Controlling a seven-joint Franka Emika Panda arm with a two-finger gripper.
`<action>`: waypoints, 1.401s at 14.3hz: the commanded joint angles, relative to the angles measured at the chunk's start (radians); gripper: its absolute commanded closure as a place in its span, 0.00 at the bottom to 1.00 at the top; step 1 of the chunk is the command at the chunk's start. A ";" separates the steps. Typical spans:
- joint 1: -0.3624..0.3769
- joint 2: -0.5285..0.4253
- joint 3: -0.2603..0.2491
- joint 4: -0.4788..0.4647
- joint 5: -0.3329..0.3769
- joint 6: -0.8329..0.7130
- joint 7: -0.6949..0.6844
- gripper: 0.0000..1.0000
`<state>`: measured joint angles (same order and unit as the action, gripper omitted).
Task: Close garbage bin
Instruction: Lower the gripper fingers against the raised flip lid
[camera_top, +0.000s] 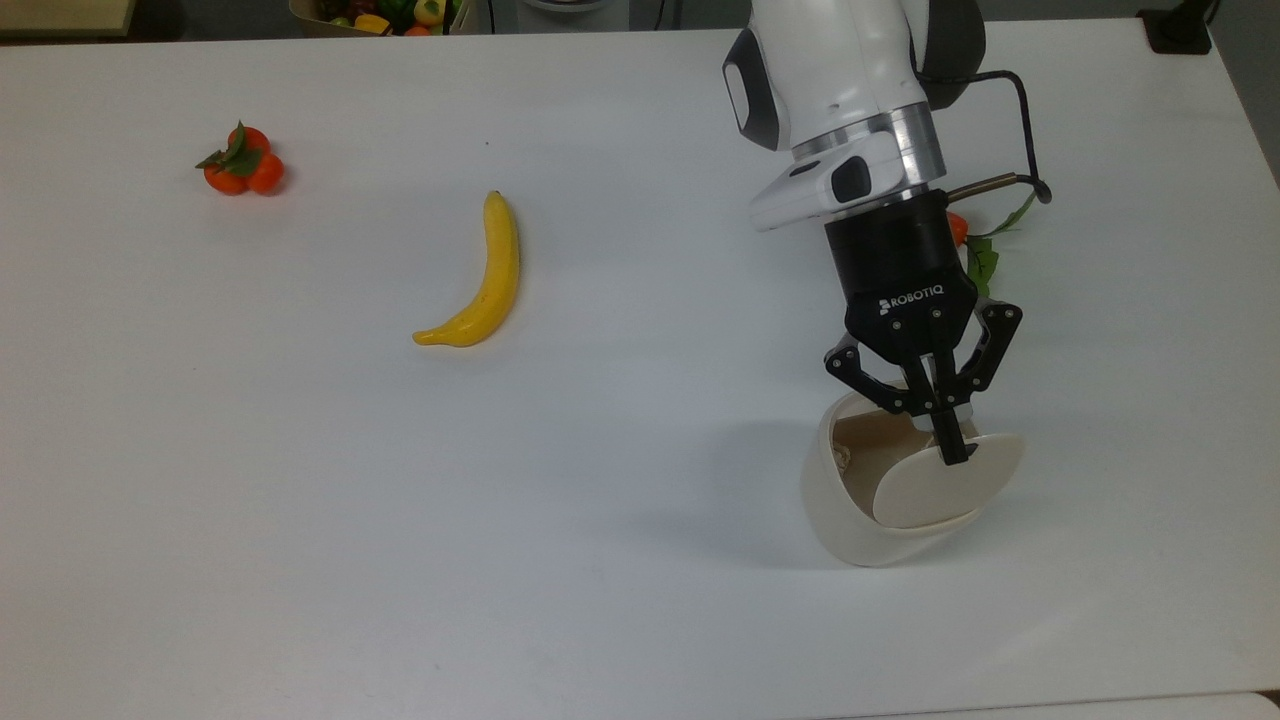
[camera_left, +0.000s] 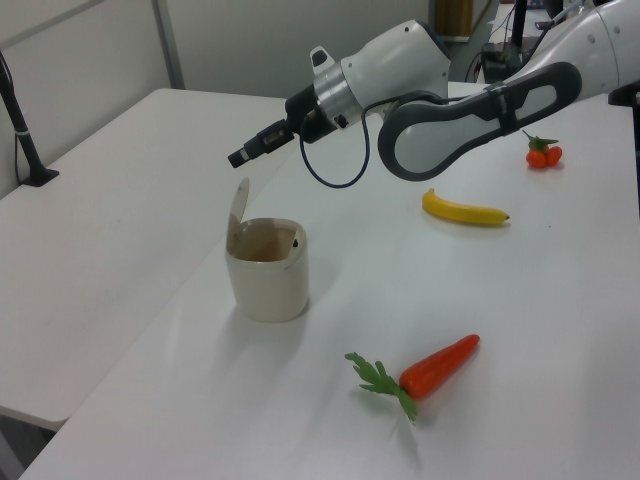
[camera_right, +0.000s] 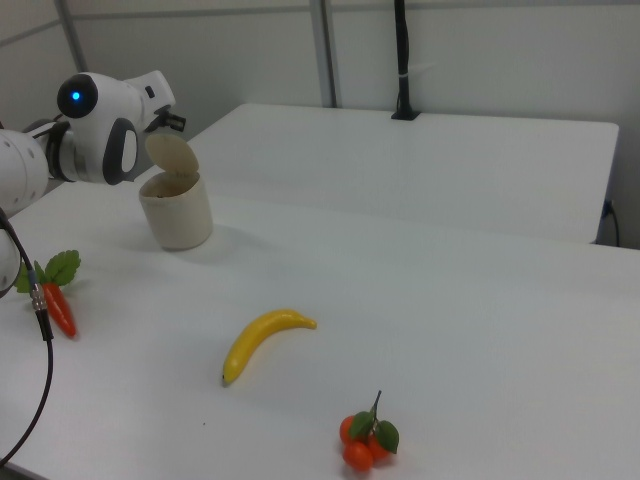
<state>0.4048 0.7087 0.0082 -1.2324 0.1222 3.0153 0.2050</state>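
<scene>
The garbage bin is a cream-white tub on the white table, at the top view's lower right. Its lid stands raised and the beige inside shows. In the left view the lid is upright at the left rim of the bin. My gripper is shut, with its two black fingers pressed together and nothing between them. Its tip sits over the lid's upper edge in the top view. In the left view the gripper hangs a little above the lid's top. The bin also appears in the right view.
A banana lies mid-table and a cluster of small red tomatoes sits far at the top view's left. A carrot with green leaves lies near the bin, partly behind my arm in the top view. A fruit box is past the table's edge.
</scene>
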 joint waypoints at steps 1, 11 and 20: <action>0.017 0.052 -0.001 0.031 -0.007 0.085 0.014 1.00; 0.016 0.015 0.001 -0.060 -0.010 0.077 0.007 1.00; 0.005 -0.103 0.030 -0.235 -0.044 0.025 0.005 1.00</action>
<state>0.4173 0.6838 0.0292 -1.3633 0.1007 3.0728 0.2049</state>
